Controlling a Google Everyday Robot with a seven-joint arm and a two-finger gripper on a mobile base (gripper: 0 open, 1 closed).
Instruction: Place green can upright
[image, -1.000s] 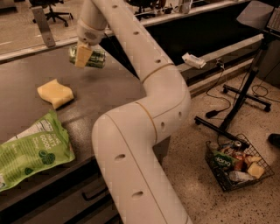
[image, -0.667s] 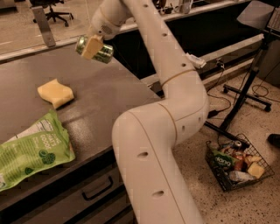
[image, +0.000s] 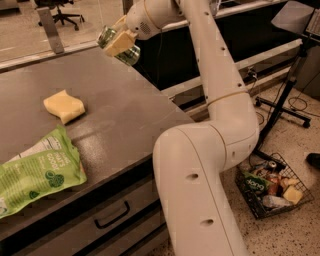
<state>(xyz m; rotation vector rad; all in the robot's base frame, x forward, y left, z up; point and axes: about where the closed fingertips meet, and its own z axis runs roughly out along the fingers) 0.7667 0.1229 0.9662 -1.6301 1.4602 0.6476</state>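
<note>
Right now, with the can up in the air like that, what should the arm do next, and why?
Probably rotate the can until it stands straight. The gripper clamps it tilted, off the table, so lowering it now would likely set it down on its edge.

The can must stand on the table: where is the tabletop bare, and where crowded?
The gripper holds the green can tilted near the far right corner of the table. Bare: the far stretch from the sponge to that corner, and the right strip between sponge, snack bag and the table's edge. Crowded: the near left, under the bag.
</note>
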